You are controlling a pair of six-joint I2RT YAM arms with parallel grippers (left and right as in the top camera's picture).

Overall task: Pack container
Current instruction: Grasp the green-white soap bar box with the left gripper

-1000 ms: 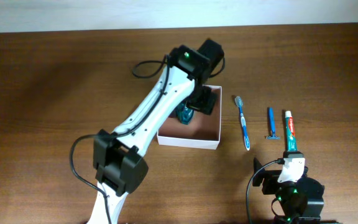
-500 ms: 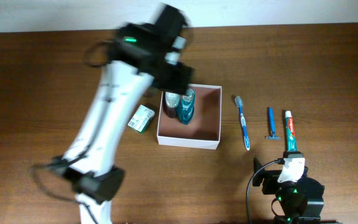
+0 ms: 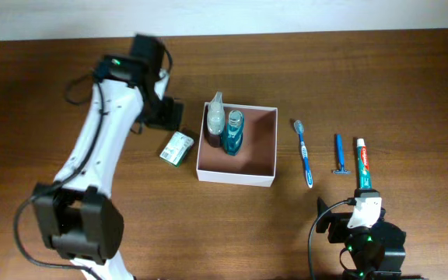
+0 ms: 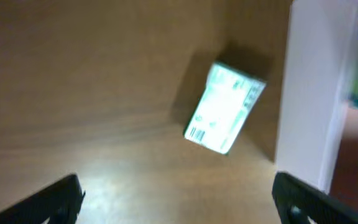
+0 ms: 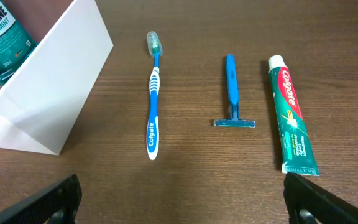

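I see the container (image 3: 237, 177) in the middle of the overhead frame, on the wooden table (image 3: 53, 93), its white walls around a reddish-brown inside. Two bottles lie in its upper left corner: a pale, clear one (image 3: 215, 117) and, touching it on the right, a teal mouthwash bottle (image 3: 232, 132). The rest of the inside is bare.

My left gripper (image 4: 176, 199) hangs over the table to the upper left of the container. Its fingers are spread wide at the two lower corners of the wrist view, with nothing between them. A small green-white packet (image 3: 178, 148) lies tilted just beside the container's left wall, apart from the fingers.

Right of the container, three things lie in a row and well apart from each other: a blue toothbrush (image 5: 153, 99), a blue razor (image 5: 232, 93) and a tube of toothpaste (image 5: 293, 118). My right gripper (image 5: 185, 202) sits at the lower right of the overhead frame, below the toothpaste. It is likewise spread and holds nothing.
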